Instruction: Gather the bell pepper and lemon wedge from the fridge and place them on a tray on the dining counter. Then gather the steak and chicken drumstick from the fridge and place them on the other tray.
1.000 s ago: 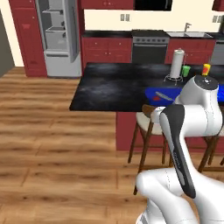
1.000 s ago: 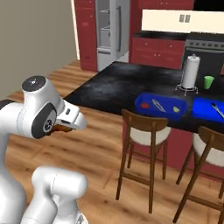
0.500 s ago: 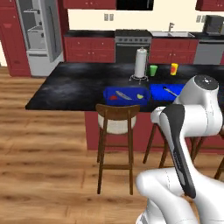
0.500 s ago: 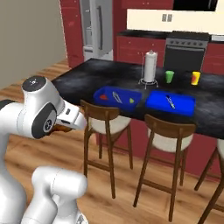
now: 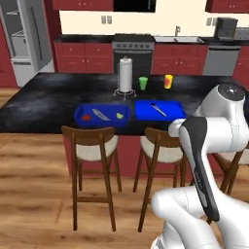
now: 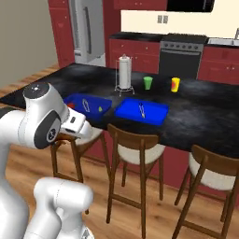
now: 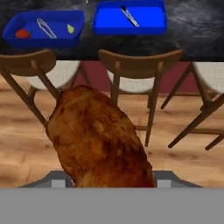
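We've got the drumstick (image 7: 98, 140) clamped in the gripper (image 7: 105, 181). Left tray (image 7: 26, 21) at 11 o'clock, right tray (image 7: 151, 17) at 1, past the stools (image 7: 140, 74).

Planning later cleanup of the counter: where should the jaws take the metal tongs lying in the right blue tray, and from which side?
Grip the metal tongs around the middle of their slim arms, coming straight down from above. They lie flat and diagonal on the floor of the right blue tray, whose raised walls block any sideways approach.
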